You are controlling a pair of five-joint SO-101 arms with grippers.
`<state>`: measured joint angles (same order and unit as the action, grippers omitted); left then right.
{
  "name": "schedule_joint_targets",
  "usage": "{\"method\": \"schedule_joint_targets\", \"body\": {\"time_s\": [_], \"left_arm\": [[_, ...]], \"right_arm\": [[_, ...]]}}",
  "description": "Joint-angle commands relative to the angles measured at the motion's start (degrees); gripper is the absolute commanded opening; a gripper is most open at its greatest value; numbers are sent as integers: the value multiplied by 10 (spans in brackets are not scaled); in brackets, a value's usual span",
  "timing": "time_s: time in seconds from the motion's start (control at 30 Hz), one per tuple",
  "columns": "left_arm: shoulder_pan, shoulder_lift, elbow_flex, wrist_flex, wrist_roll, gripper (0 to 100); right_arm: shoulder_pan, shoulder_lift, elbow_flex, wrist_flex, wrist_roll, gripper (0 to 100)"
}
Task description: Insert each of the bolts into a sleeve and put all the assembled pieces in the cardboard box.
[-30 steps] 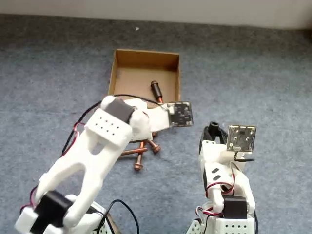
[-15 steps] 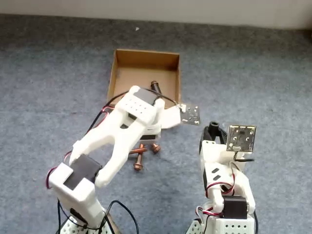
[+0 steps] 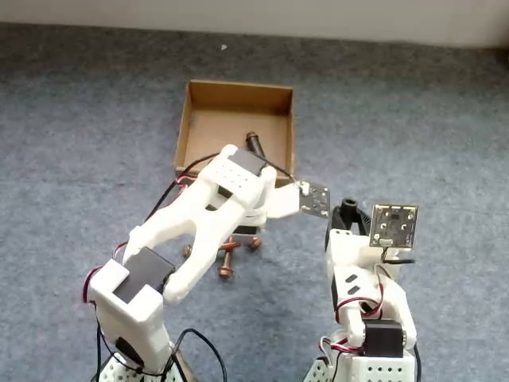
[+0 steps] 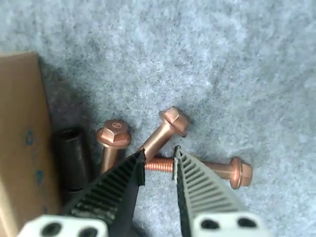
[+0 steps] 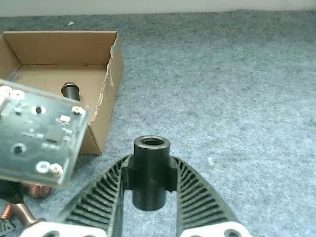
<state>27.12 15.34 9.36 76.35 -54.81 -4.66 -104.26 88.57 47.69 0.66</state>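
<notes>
The left gripper has swung down over the bolts at mid-frame, jaws slightly open astride the threaded end of one bolt, so a pickup looks imminent. The right gripper clamps an upright sleeve.

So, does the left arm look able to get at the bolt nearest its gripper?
Probably yes: the left gripper is open, the threaded end of the bolt shows between its fingertips, and nothing covers it.
</notes>
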Motion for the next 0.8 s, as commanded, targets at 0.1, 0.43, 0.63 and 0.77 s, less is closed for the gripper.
{"method": "schedule_joint_targets", "body": {"time_s": [0.1, 0.43, 0.63, 0.77], "left_arm": [[19, -1, -5, -1, -7, 129], [17, 48, 10, -49, -7, 128], [15, 109, -68, -11, -4, 126], [18, 116, -76, -9, -3, 123]], "right_arm": [[5, -9, -8, -1, 6, 7], [5, -9, -8, -1, 7, 7], [2, -9, -9, -1, 25, 7], [2, -9, -5, -18, 25, 7]]}}
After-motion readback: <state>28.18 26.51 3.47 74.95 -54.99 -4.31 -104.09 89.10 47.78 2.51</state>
